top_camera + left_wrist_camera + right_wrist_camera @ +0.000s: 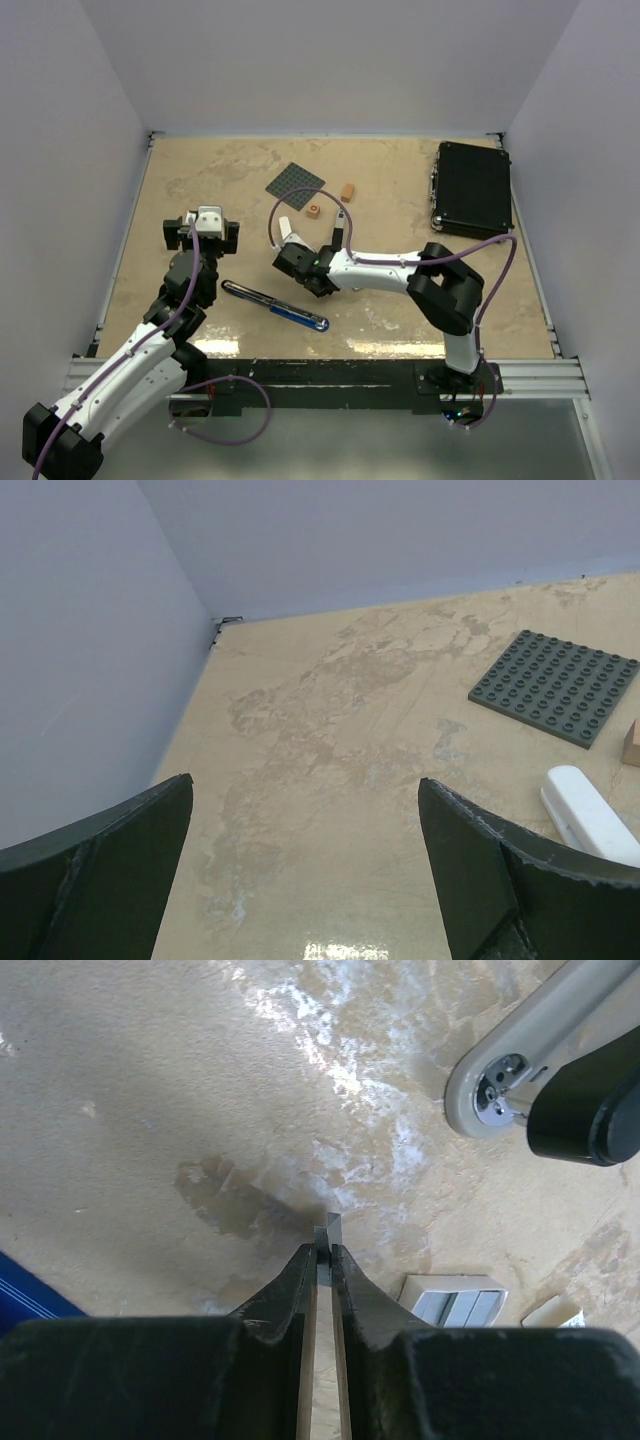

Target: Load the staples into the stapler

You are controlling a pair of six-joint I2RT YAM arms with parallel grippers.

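Note:
My right gripper [326, 1250] is shut on a short grey strip of staples [328, 1230] and holds it just above the table. Right of its fingers lies the small whitish staple tray [455, 1300] with more grey strips in it, and a tiny whitish piece [550, 1310] beside it. The pale grey-white stapler [505, 1060], with a metal rivet at its end, lies ahead to the right. It also shows in the top view [286, 230] and the left wrist view [590, 815]. My right gripper [312, 282] is at mid table. My left gripper [204, 228] [305, 782] is open and empty over bare table.
A long black and blue tool [275, 305] lies near the front, its blue end in the right wrist view [30, 1290]. A dark grey studded plate [296, 186] [555, 685], two small orange blocks [347, 191] [314, 210] and a black case [473, 188] lie further back.

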